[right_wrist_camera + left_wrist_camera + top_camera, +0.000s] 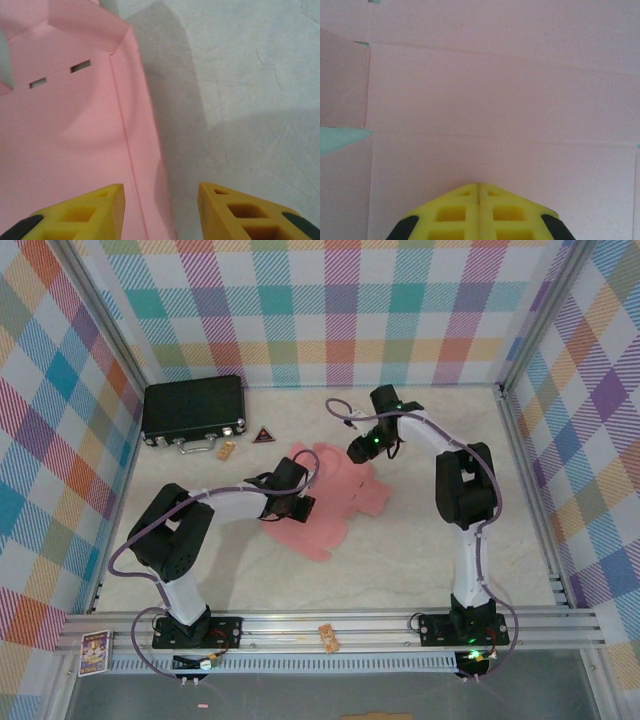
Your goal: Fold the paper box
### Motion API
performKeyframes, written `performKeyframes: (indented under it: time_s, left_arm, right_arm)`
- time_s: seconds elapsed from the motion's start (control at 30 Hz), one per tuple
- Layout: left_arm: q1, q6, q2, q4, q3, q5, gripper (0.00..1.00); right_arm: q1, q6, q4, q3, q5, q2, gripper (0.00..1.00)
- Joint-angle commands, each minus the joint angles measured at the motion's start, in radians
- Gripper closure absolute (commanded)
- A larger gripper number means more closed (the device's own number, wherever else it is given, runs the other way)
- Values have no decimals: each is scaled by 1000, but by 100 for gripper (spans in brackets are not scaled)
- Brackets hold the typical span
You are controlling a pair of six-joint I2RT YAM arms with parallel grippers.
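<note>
My left fingers (452, 215): the tips stand over the box (495, 100), which lies flat and spreads ahead of them and to both sides. A flap (342, 85) lies ahead to their left, with a wedge of bare table (337, 140) just nearer than it.

My right fingers (90, 212): one stands over the box, the other over bare table, and the box edge runs forward between them. Two slots (80, 66) lie ahead to the left.

Case (193, 412): on the table at back left, well apart from both pairs of fingers.

Top view bright, even, sharp — shadows soft. Left wrist view hazy, low-contrast; right wrist view — broad grey shadow across table (250, 75).
</note>
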Motion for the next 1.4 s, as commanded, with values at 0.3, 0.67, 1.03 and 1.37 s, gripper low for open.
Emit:
performKeyframes:
  time_s: [0.3,0.67,1.03,1.37]
  left_arm:
    - [-7,12,9,-82,14,-15,100]
    - [-7,-30,24,-47,17,5,100]
    - [-7,-224,27,114,0,16,100]
    - [-10,-391,54,335,-18,-14,100]
  right_arm:
    - [-8,-33,-131,147,-126,126,54]
    - [-5,-57,-128,126,-101,98,91]
    - [50,-145,70,-64,42,-108,99]
    - [142,-230,186,-188,222,-251,100]
